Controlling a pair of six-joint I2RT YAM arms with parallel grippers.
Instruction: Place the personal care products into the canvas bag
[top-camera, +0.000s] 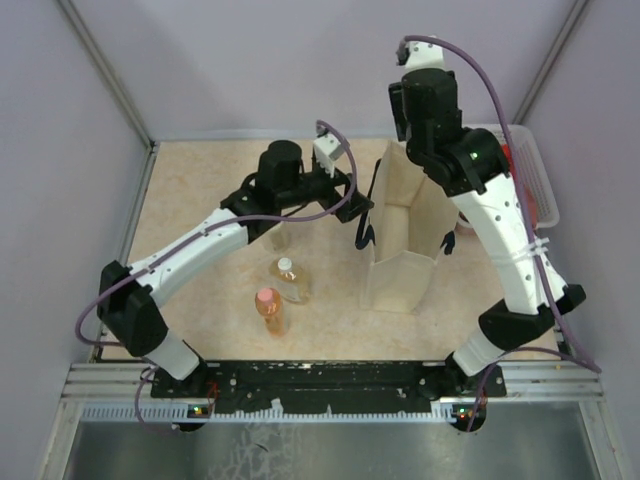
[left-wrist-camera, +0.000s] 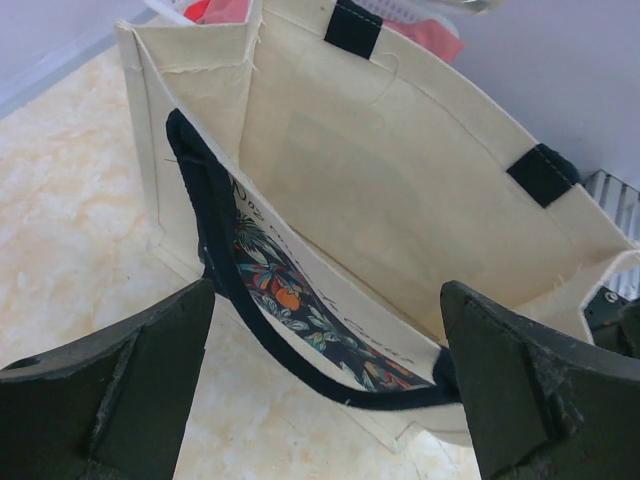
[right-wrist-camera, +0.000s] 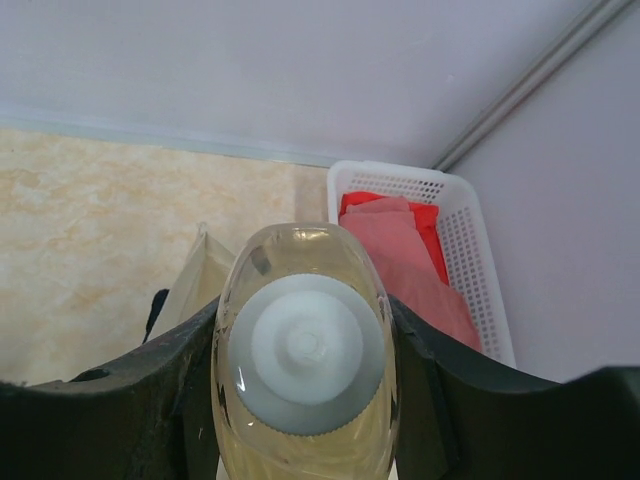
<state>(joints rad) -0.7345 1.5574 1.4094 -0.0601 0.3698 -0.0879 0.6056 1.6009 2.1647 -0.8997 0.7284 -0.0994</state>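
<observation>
The right gripper (right-wrist-camera: 305, 410) is clamping an amber bottle (right-wrist-camera: 305, 340), probably light, stiff and slippery, by its sides over the soft canvas bag (top-camera: 400, 260), while the left gripper (left-wrist-camera: 325, 400) is hovering wide open beside the bag's rim.

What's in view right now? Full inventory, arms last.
canvas bag: 1, beige with dark handles, upright right of table centre, mouth open
held amber bottle: 1, translucent amber with white cap, in the right gripper
amber bottle on table: 1, amber with white cap, left of the bag
orange bottle: 1, orange with pink cap, just nearer the arm bases than the amber one
cream bottle: 1, pale, mostly hidden under the left arm
basket: 1, white, far right corner
red cloth: 1, red, inside the basket
table: 1, beige marbled
left gripper: open, at the bag's mouth
right gripper: shut on the bottle, raised over the bag
</observation>
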